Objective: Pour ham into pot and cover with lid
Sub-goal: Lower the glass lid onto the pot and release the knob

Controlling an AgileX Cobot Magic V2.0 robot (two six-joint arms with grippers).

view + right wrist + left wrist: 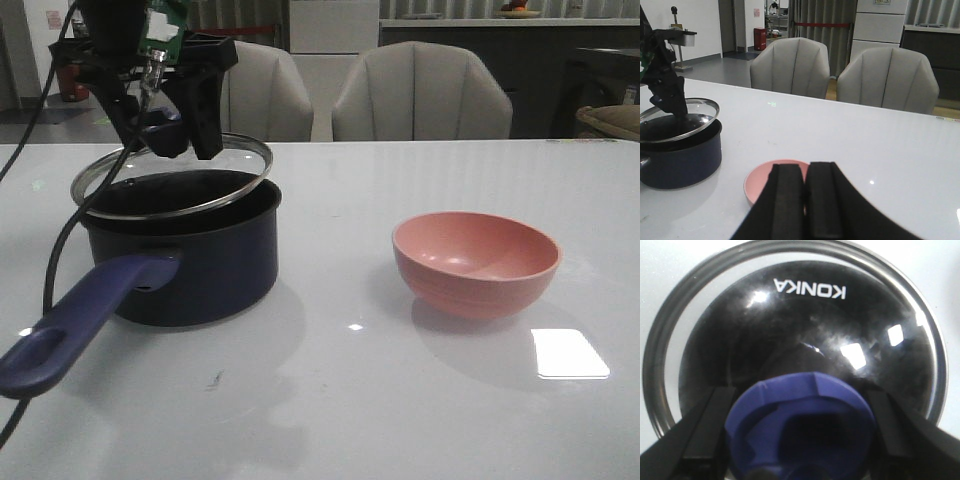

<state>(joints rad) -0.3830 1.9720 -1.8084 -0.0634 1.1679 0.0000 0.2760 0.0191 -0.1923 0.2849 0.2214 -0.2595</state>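
The dark navy pot [190,270] stands on the left of the table, its long purple-blue handle [80,320] pointing toward the front edge. My left gripper [168,135] is shut on the lid's blue knob [800,425], one finger [705,430] on each side. The glass lid [172,178] hangs tilted over the pot's mouth, low at its left edge and raised at the far right. The pot's inside looks black through the glass [790,315]; the ham is hidden. My right gripper [807,170] is shut and empty, on the near side of the pink bowl [760,180]. It is outside the front view.
The pink bowl [476,262] sits right of centre and looks empty. Two grey chairs [420,95] stand behind the table's far edge. A black cable [55,250] from the left arm hangs beside the pot. A bright window reflection [570,352] lies near the bowl.
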